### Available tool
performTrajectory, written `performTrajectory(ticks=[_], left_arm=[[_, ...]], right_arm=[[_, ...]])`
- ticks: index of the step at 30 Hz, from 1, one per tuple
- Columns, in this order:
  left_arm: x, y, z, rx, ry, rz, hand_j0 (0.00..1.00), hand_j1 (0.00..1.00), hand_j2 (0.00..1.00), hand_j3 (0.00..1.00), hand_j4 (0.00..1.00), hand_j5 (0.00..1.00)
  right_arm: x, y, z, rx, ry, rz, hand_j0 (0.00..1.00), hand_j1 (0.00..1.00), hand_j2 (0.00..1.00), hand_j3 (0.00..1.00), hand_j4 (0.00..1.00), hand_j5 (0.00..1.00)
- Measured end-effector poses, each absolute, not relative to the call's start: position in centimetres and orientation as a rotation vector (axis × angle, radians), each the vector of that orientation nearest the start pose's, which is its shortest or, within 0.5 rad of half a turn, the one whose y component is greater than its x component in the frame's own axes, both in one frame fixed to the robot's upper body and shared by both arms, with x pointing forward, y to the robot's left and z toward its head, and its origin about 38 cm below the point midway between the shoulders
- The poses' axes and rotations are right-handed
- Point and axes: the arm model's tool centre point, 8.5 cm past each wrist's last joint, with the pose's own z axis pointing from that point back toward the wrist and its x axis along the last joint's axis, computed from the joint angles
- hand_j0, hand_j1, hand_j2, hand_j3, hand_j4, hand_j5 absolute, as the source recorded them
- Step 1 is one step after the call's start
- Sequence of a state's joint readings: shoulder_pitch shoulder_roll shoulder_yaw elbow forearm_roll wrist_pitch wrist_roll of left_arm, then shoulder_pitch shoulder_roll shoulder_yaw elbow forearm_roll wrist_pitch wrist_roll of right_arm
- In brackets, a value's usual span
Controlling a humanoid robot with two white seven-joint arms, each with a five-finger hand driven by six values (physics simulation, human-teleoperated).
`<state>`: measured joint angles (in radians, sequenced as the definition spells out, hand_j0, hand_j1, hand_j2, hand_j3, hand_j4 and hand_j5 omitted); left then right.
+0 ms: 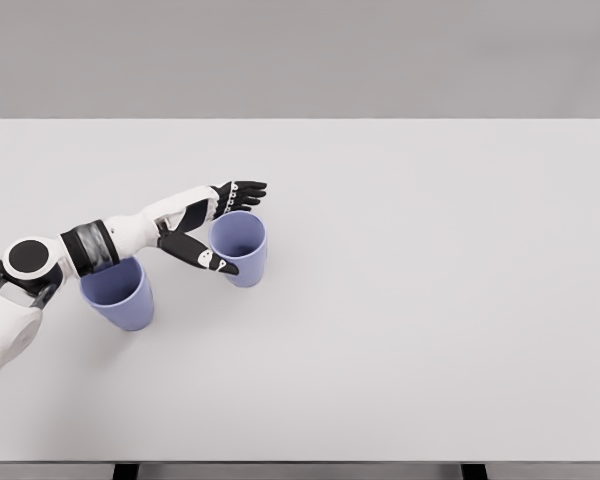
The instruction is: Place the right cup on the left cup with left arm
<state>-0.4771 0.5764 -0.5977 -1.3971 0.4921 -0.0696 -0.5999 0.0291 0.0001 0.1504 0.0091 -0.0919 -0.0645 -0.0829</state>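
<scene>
your left hand (216,226) bracketed the right cup (239,248), fingers spread wide, unclosed, probably lining up a side grasp.

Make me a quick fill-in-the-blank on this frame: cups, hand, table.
1. Both cups are the colour ____.
2. The left hand brackets the right cup with thumb and fingers on either side, and that cup stands ____ on the white table.
3. The forearm passes over the ____ cup.
4. The number of arms in view is ____.

Missing words: blue; upright; left; one
</scene>
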Motion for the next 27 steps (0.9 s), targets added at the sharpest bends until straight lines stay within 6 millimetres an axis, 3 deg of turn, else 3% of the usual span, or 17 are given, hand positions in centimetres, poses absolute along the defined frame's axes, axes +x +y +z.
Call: performTrajectory(ticks=[27], left_arm=[[42.93, 23.01, 14.31, -0.471, -1.403, -1.096, 1.00, 1.00, 1.00, 1.00, 1.00, 1.00]], right_arm=[[-1.47, -27.85, -26.06, -0.168, -0.026, 0.059, 1.00, 1.00, 1.00, 1.00, 1.00, 1.00]])
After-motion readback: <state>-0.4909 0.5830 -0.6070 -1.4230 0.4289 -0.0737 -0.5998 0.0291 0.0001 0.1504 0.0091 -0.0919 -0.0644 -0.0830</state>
